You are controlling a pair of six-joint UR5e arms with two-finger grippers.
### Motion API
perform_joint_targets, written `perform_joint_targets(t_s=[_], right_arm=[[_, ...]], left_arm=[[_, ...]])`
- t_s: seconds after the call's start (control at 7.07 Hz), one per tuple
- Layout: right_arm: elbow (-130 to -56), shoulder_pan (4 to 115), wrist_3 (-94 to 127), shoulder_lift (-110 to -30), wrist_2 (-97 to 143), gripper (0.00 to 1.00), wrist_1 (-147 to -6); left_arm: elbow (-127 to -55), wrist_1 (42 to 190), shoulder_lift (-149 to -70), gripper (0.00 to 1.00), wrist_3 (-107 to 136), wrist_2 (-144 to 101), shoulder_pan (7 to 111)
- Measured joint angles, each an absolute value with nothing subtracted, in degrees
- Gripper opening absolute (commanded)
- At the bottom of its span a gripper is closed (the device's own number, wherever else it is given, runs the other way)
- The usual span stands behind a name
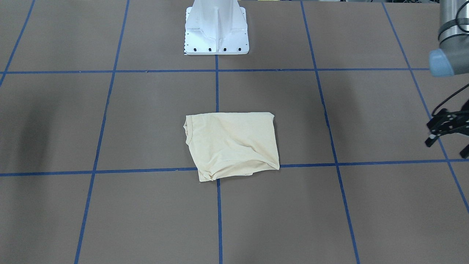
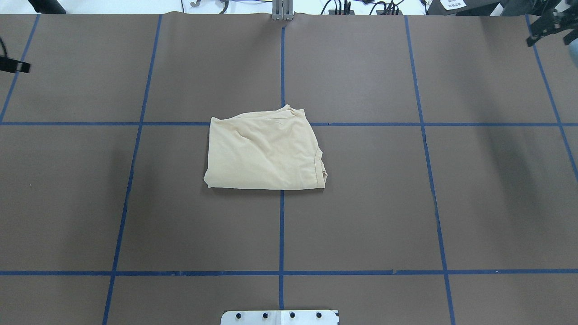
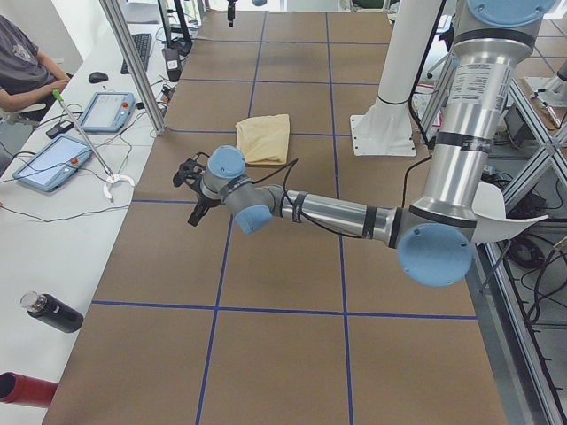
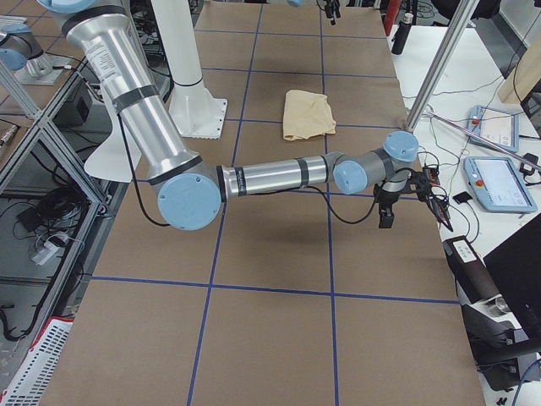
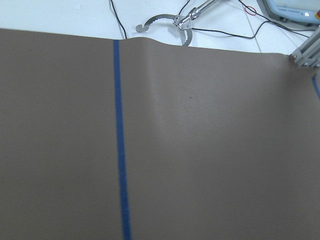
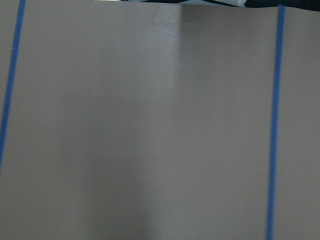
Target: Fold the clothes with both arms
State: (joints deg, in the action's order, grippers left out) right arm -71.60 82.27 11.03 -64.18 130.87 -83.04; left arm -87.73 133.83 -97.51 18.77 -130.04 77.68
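Note:
The pale beige T-shirt (image 1: 231, 143) lies folded into a rough rectangle at the middle of the brown table, print hidden; it also shows in the overhead view (image 2: 264, 151). No gripper touches it. My left gripper (image 1: 447, 146) hovers far off at the table's left end, jaws spread and empty; the left side view (image 3: 190, 190) shows it well above the table. My right gripper (image 2: 547, 41) is at the far right corner, jaws spread and empty; it also shows in the right side view (image 4: 406, 199). Both wrist views show bare table and blue tape.
The white pedestal (image 1: 216, 33) stands at the robot's side of the table. Blue tape lines (image 2: 281, 225) grid the surface. A bench with tablets (image 3: 51, 164), bottles (image 3: 53, 312) and a seated person (image 3: 27, 66) runs along the far edge.

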Motion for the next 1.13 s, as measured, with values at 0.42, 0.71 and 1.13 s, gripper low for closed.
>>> perform_joint_targets(t_s=[0.42,0.71,1.13], right_arm=[[-78.9,89.9,-5.9,-75.2,131.7,1.00,-90.9],[-87.6,90.5,-6.4,-82.7,133.6,1.00,-94.4],[-90.3,90.4,-7.0,-84.9,134.8,1.00,-97.0]], left_arm=[[-89.2,119.5,-93.4,0.99,2.1,-133.7,87.5],[-93.8,112.6,-91.0,1.00,1.1,-134.1,88.7],[-101.3,109.3,-86.4,1.00,4.4,-134.2,88.9]])
